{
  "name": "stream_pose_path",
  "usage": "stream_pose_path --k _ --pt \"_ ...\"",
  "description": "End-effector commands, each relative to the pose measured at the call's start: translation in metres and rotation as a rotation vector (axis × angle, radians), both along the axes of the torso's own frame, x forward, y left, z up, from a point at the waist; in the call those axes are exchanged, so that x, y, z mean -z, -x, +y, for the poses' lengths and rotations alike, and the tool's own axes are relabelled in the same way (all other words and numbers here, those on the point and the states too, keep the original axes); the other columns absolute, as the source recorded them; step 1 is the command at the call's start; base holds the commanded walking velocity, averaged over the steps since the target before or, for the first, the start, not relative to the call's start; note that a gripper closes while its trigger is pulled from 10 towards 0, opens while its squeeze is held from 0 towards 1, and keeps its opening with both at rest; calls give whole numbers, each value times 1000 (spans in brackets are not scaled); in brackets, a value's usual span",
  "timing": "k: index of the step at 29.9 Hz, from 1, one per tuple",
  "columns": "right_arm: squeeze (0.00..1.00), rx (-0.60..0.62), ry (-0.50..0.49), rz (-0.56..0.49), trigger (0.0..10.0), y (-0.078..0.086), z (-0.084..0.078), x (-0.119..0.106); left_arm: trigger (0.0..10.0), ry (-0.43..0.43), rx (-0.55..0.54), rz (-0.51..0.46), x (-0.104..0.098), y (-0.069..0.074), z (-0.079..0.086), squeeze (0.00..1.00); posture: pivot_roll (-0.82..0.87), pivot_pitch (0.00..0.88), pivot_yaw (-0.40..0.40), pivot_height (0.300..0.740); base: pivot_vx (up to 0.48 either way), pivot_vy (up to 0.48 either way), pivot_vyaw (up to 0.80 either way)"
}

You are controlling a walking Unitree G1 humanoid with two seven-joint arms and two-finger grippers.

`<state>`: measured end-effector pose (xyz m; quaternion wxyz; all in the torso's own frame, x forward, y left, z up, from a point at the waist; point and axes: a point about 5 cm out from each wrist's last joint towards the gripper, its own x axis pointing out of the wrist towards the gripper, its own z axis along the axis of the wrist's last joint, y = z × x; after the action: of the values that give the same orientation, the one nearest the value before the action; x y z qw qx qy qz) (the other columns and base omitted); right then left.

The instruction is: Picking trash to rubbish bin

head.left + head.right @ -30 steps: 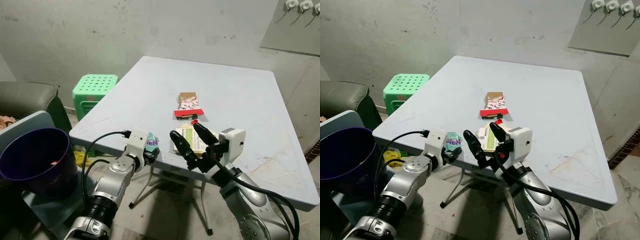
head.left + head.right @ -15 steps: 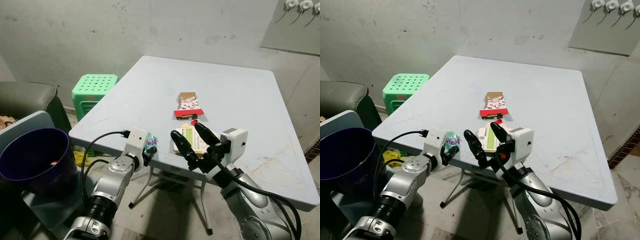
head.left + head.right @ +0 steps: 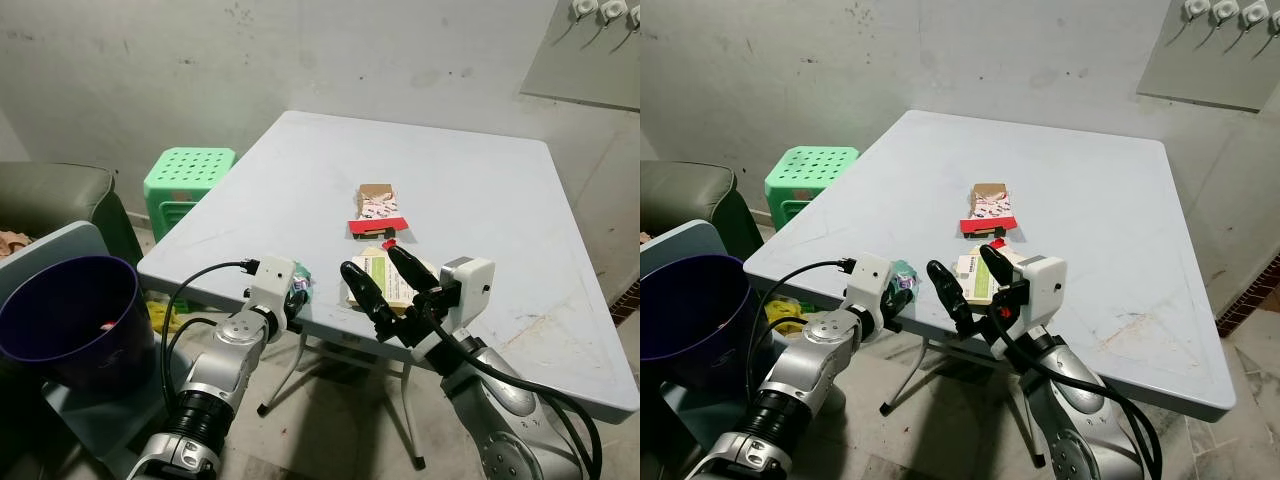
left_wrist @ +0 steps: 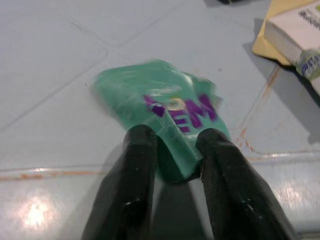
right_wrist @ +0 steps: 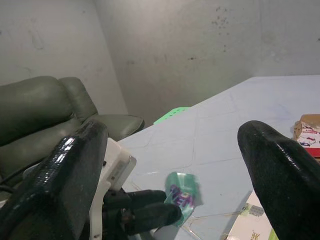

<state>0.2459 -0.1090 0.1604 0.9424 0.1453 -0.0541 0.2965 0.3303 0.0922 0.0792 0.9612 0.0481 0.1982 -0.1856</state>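
We see a crumpled green wrapper [image 4: 162, 107] with purple lettering lying flat at the near left edge of the pale blue tabletop [image 3: 470, 180]. It has no clear long axis in its crumpled state; its narrower end points back toward the table edge and the left end effector [image 4: 172, 150]. That end effector sits at the edge with its two black fingers [image 4: 134, 175] closed on the wrapper's near end, pinching the thin plastic between them.

The purple rubbish bin [image 3: 55, 320] stands on a blue-grey seat to the robot's left, well apart from the tabletop. Its mouth faces up, and a small red and white item [image 3: 108, 325] lies inside near the rim; the rest of the interior is too dark for us to read.

The right end effector [image 3: 378, 280] hovers just in front of the near edge, right of the wrapper, with its fingers spread wide and gripping nothing. Just behind it on the tabletop rests a white and green box [image 3: 385, 275] on a tan card. Farther in lies a small red and white carton [image 3: 376, 210] with an open brown flap, its length running away from the robot.

A green plastic stool [image 3: 188, 180] stands beyond the left table edge, and a dark green sofa [image 5: 45, 117] sits against the wall on the left.
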Motion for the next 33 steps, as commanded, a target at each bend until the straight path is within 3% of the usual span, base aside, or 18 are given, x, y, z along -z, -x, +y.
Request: stream_pose_path --k 1,12,25,33 --pt "0 -8 -5 -16 10000 1 1 -5 0 2 -10 -21 -8 -3 2 0 -105 0 -9 740 0 0 0" --pt "0 -28 1 -22 10000 -4 4 -4 0 42 -11 -147 -42 -11 3 0 -82 0 -20 740 0 0 0" --pt "0 -70 54 11 10000 0 0 7 0 47 -25 -211 -63 -13 17 0 -67 0 -29 740 0 0 0" --pt "0 -217 42 45 10000 13 9 10 0 41 -7 -226 -68 -14 18 0 -70 0 -29 740 0 0 0"
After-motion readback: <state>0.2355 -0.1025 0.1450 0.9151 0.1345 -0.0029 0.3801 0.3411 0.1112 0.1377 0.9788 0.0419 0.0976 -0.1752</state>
